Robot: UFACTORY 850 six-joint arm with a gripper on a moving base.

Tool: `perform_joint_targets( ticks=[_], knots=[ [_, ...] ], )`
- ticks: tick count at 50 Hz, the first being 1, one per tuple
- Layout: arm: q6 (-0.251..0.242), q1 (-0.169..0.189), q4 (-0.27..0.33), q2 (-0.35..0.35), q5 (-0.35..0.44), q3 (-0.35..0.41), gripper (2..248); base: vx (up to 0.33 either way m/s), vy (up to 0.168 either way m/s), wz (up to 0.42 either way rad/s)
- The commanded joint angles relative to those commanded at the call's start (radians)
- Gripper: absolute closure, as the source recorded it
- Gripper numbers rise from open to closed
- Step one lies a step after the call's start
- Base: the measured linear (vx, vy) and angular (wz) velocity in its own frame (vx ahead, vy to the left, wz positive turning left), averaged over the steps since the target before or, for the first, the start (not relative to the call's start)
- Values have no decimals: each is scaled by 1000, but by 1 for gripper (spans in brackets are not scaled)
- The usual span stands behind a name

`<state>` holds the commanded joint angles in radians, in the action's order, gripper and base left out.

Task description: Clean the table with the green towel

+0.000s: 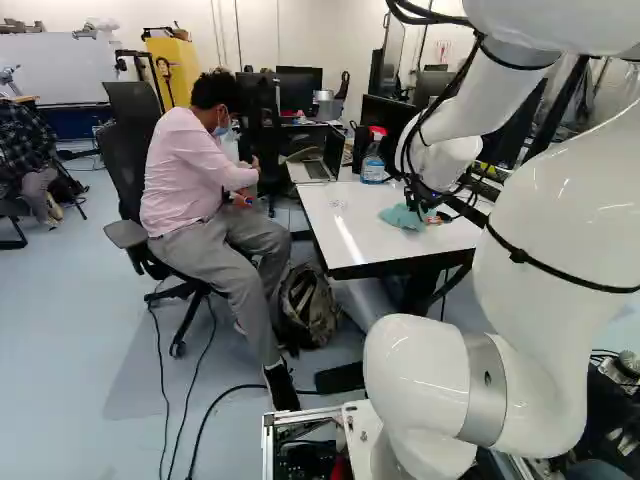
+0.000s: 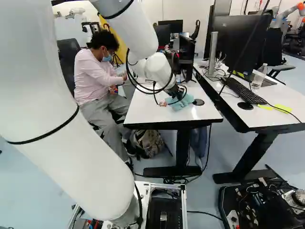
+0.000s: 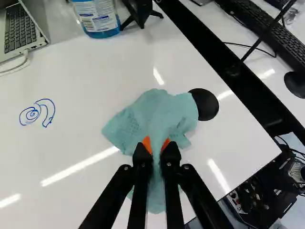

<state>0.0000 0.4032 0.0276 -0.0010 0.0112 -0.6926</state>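
Two fingers of the gripper (image 3: 156, 145) are closed nearly together on a bunched fold of the green towel (image 3: 152, 112), whose loose part is spread on the white table (image 3: 90, 143) against the round black disc (image 3: 205, 105). The grasp seems secured and wiping appears to be the step in hand; next, the cloth should be pressed flat and drawn over the blue scribble (image 3: 32, 114). The arm (image 2: 136, 33) is stretched forward above the tabletop, its wrist angled down.

Teal towel (image 3: 143, 119), blue-inked scribble (image 3: 37, 113)
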Motion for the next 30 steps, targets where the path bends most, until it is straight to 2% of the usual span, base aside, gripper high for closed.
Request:
perform_joint_targets(
  ticks=[16,30],
  knots=[
    [0,-61,0,-3,0,-3,213,0,0,0],
    [0,-104,-3,-47,30,-49,213,0,0,0]
  ],
)
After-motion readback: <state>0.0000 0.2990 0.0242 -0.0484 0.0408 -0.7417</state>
